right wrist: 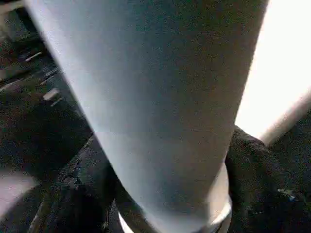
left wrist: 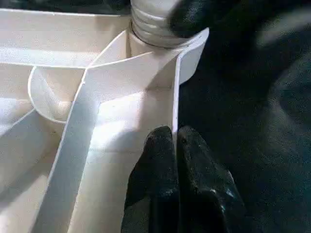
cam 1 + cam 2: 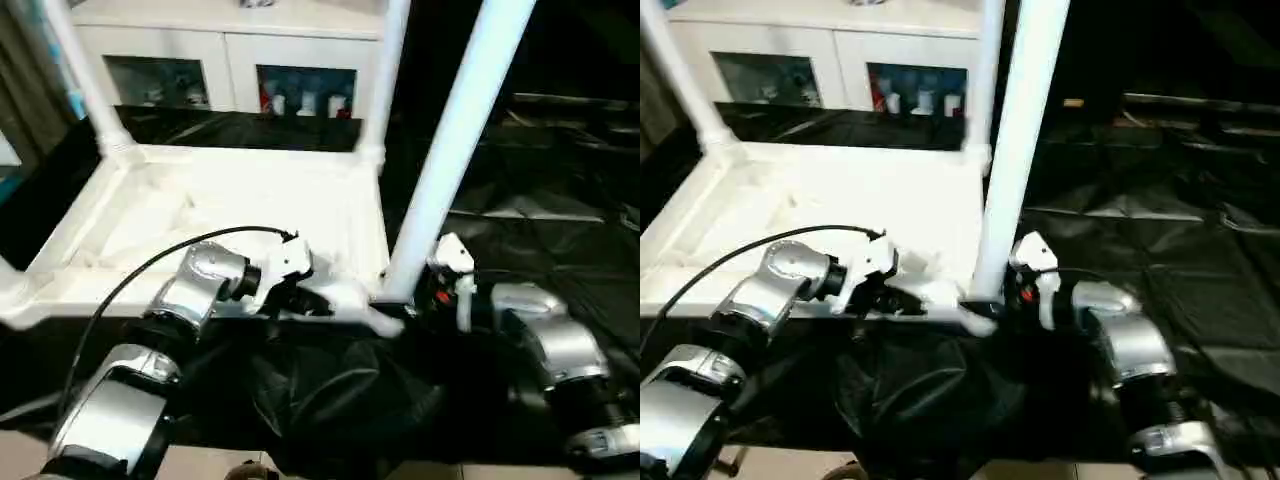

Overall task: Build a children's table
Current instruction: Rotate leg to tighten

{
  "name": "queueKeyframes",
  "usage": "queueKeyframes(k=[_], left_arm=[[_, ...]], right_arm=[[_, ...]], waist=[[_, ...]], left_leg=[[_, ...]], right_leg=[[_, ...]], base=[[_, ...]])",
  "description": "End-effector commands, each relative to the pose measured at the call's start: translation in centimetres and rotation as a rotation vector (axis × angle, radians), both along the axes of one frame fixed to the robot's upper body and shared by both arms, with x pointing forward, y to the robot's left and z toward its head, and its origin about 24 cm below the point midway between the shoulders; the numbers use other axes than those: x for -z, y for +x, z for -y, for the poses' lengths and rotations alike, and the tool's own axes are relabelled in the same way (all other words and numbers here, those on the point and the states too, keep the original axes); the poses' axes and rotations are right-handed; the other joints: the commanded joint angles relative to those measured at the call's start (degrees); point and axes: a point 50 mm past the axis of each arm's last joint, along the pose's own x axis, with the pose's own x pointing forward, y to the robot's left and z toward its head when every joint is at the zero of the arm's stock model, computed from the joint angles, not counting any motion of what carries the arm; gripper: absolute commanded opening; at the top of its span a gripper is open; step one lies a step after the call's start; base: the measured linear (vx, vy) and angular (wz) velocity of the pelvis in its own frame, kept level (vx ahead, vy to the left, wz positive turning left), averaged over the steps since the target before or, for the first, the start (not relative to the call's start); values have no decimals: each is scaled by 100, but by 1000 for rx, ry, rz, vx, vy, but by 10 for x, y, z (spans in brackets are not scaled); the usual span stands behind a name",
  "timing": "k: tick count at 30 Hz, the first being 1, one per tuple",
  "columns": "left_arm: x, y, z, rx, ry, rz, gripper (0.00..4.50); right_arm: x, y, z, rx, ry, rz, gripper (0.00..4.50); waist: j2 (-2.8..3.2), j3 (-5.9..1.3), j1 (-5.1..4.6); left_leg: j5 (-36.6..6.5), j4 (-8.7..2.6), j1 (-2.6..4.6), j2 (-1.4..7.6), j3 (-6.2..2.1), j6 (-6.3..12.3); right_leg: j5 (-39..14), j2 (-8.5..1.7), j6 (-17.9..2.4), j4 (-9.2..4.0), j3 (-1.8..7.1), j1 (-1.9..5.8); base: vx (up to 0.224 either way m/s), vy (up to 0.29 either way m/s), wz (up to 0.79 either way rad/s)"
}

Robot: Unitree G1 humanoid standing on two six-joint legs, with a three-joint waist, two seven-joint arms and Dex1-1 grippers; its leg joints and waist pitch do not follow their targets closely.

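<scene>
Black sheeting is being worked over. Tabletop (image 3: 230, 215) rim is being pinched by the closed left gripper (image 2: 175, 145); the near-right leg (image 3: 455, 140) is being straddled by the right gripper (image 1: 170, 194), grip uncertain; cross-threading is being risked if tilted.

indoor room, looks like staged test or demo space with home-style furniture. white glass-door cabinet (image 3: 230, 75) against back wall, small bottles or jars (image 3: 305, 103) behind right pane, blurred, exact kind unclear. black sheeting (image 3: 540, 230) spread wide over work surface and surroundings, wrinkled, glossy in places. strip of pale floor (image 3: 200, 462) at near edge. teal object (image 3: 72, 100) at far left, too blurred to name.
</scene>
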Motion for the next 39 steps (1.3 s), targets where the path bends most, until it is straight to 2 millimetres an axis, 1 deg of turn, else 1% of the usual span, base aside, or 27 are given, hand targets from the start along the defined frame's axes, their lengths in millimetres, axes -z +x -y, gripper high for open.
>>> queueKeyframes(k=[1, 2, 3, 4, 5, 6, 7, 8, 9, 12, 13, 15, 18, 20, 22, 24, 25, 26, 27, 29, 32, 33, 34, 35, 36, 38, 39], left_arm=[[-13, 13, 25, -131, -86, 69, 0], [-14, 16, 32, -178, -88, 83, 0], [-14, 17, 36, -197, -88, 88, 0], [-15, 19, 41, -224, -86, 92, 0], [-15, 20, 48, -254, -86, 95, 0], [-15, 20, 54, -272, -92, 94, 0], [-15, 20, 54, -272, -92, 94, 0], [-16, 20, 58, -277, -98, 92, 0], [-17, 19, 65, -266, -106, 89, 0], [-18, 17, 69, -218, -110, 98, 0], [-19, 17, 69, -200, -111, 101, 0], [-19, 16, 67, -166, -116, 99, 0], [-19, 11, 61, -83, -124, 87, 0], [-14, 4, 47, 29, -105, 63, 0], [-14, 3, 44, 47, -102, 56, 0], [-13, 1, 39, 69, -101, 45, 0], [-13, 0, 32, 93, -102, 29, 0], [-13, -2, 27, 116, -101, 18, 0], [-12, -3, 23, 137, -99, 5, 0], [-12, -6, 16, 170, -91, -22, 0], [-11, -10, 6, 213, -70, -49, 0], [-11, -11, 3, 217, -67, -52, 0], [-11, -11, 1, 217, -64, -55, 0], [-11, -11, 0, 219, -61, -57, 0], [-11, -11, -1, 219, -58, -56, 0], [-11, -11, -2, 219, -55, -55, 0], [-11, -11, -2, 219, -55, -55, 0]], right_arm=[[20, -2, -21, 80, -4, -65, 269], [23, 3, -25, 197, 10, -77, 269], [24, 5, -27, 248, 15, -84, 269], [26, 8, -31, 307, 31, -96, 269], [27, 11, -37, 373, 46, -114, 269], [29, 13, -43, 421, 52, -131, 269], [29, 13, -43, 421, 52, -131, 269], [29, 14, -50, 418, 52, -133, 269], [25, 14, -67, 334, 55, -107, 269], [17, 10, -82, 189, 70, -57, 269], [15, 10, -82, 171, 75, -53, 304], [13, 10, -78, 136, 72, -39, 338], [8, 9, -69, 61, 54, -13, 361], [1, 3, -47, -71, 30, 9, 361], [0, 2, -42, -94, 28, 11, 361], [-3, 0, -34, -129, 19, 14, 361], [-6, -2, -25, -173, 6, 16, 361], [-9, -4, -19, -206, -2, 17, 361], [-11, -6, -15, -236, -6, 14, 361], [-13, -9, -9, -287, -8, 1, 361], [-16, -13, -4, -358, -18, -19, 361], [-16, -14, -3, -378, -25, -27, 347], [-15, -15, -3, -391, -33, -31, 337], [-15, -15, -3, -397, -37, -34, 337], [-14, -16, -3, -403, -37, -38, 323], [-13, -17, -5, -413, -33, -46, 305], [-13, -17, -5, -418, -30, -49, 305]], waist=[[-79, -322, -49], [-75, -325, -58], [-29, -322, -73], [-39, -320, -114], [-52, -331, -123], [-18, -328, -126], [-18, -319, -139], [-25, -339, -131], [-15, -340, -137], [-25, -345, -119], [-24, -347, -114], [-21, -350, -116], [-25, -356, -104], [-42, -359, -77], [-33, -358, -70], [-26, -370, -62], [-34, -372, -51], [-28, -377, -34], [-32, -372, -26], [-29, -371, -10], [-34, -362, 22], [-37, -357, 25], [-26, -358, 24], [-22, -358, 29], [-26, -360, 38], [-47, -359, 42], [-40, -363, 46]], left_leg=[[-1578, -467, 190, 392, -229, -64], [-1567, -477, 183, 403, -245, -93], [-1615, -483, 193, 402, -245, -119], [-1683, -496, 187, 395, -250, -165], [-1684, -488, 191, 384, -247, -165], [-1652, -490, 183, 384, -254, -168], [-1670, -498, 181, 386, -249, -176], [-1641, -489, 184, 376, -252, -143], [-1567, -481, 166, 369, -241, -95], [-1408, -467, 146, 361, -229, 55], [-1376, -466, 141, 365, -230, 99], [-1382, -463, 146, 368, -228, 137], [-1292, -450, 129, 370, -224, 227], [-1162, -435, 119, 383, -223, 319], [-1099, -428, 105, 395, -213, 392], [-1033, -414, 115, 408, -200, 424], [-1018, -414, 113, 412, -202, 434], [-1010, -402, 127, 418, -193, 444], [-970, -400, 109, 419, -192, 488], [-971, -397, 111, 422, -188, 528], [-1087, -409, 124, 430, -189, 445], [-1127, -421, 118, 438, -199, 404], [-1169, -421, 131, 436, -196, 364], [-1178, -423, 139, 438, -194, 347], [-1187, -426, 144, 437, -194, 312], [-1168, -428, 141, 437, -192, 291], [-1130, -426, 134, 435, -196, 291]], right_leg=[[-1869, -477, -1110, -533, 286, 126], [-1890, -488, -1077, -531, 292, 128], [-1890, -478, -1077, -534, 294, 105], [-1884, -463, -1054, -542, 289, 111], [-1843, -467, -1049, -541, 288, 120], [-1799, -471, -1054, -536, 292, 123], [-1800, -461, -1049, -546, 295, 108], [-1718, -460, -1038, -541, 285, 136], [-1546, -453, -1053, -529, 292, 138], [-1224, -444, -1081, -510, 289, 168], [-1207, -452, -1093, -507, 287, 178], [-1186, -447, -1115, -503, 284, 182], [-1058, -450, -1148, -485, 284, 202], [-863, -448, -1190, -465, 273, 231], [-702, -439, -1243, -438, 269, 236], [-577, -433, -1370, -407, 260, 219], [-566, -437, -1408, -401, 252, 231], [-538, -440, -1427, -399, 256, 219], [-452, -434, -1460, -387, 256, 225], [-426, -437, -1489, -379, 257, 214], [-710, -453, -1468, -404, 260, 203], [-788, -453, -1455, -400, 260, 209], [-835, -449, -1450, -404, 262, 192], [-845, -448, -1447, -409, 265, 185], [-854, -452, -1450, -407, 267, 184], [-824, -454, -1451, -403, 269, 187], [-787, -457, -1451, -394, 268, 192]], base=[[0, 0, 0], [0, 0, 0], [0, 0, 0], [0, 0, 0], [0, 0, 0], [0, 0, 0], [0, 0, 0], [0, 0, 0], [0, 0, 0], [0, 0, 0], [0, 0, 0], [0, 0, 0], [0, 0, 0], [0, 0, 0], [0, 0, 0], [0, 0, 0], [0, 0, 0], [0, 0, 0], [0, 0, 0], [0, 0, 0], [0, 0, 0], [0, 0, 0], [0, 0, 0], [0, 0, 0], [0, 0, 0], [0, 0, 0], [0, 0, 0]])
